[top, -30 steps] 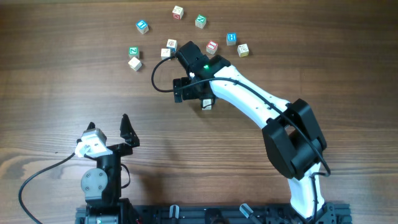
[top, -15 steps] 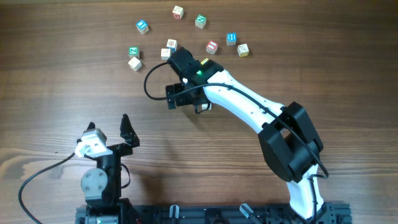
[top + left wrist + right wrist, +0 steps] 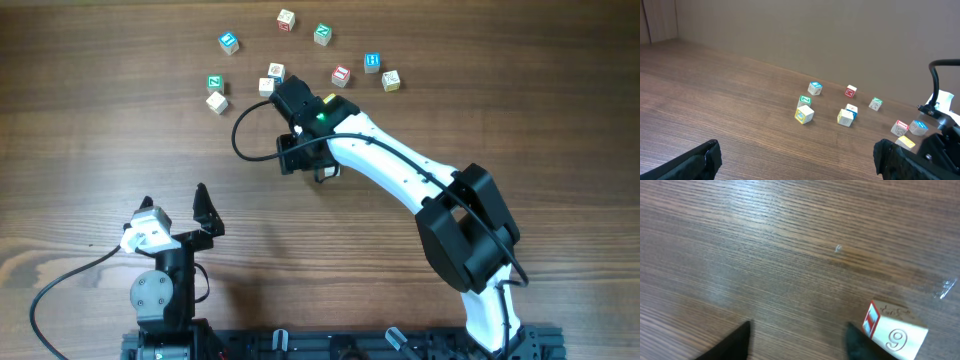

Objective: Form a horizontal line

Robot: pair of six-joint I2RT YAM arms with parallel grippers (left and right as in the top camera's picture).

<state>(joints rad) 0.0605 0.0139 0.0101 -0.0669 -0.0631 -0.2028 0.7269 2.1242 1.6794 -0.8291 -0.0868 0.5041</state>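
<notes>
No straight row of cubes shows. Several small wooden letter cubes lie scattered at the far side of the table, among them a blue-faced one (image 3: 229,42), a green-faced one (image 3: 322,34) and a yellow-faced one (image 3: 391,80). One pale cube (image 3: 327,172) lies apart, right beside my right gripper (image 3: 292,160). In the right wrist view that cube (image 3: 895,335) has a red-framed face and a "9", and sits just outside the right finger. My right gripper (image 3: 799,335) is open and empty over bare wood. My left gripper (image 3: 172,205) is open and empty near the front left.
The left wrist view shows the scattered cubes (image 3: 804,114) far ahead of my left gripper (image 3: 800,165), with the right arm (image 3: 940,145) at the right edge. A black cable (image 3: 245,125) loops left of the right wrist. A wall backs the table.
My right arm has swung left, and the pale cube beside it has not moved. The left arm has not moved.
</notes>
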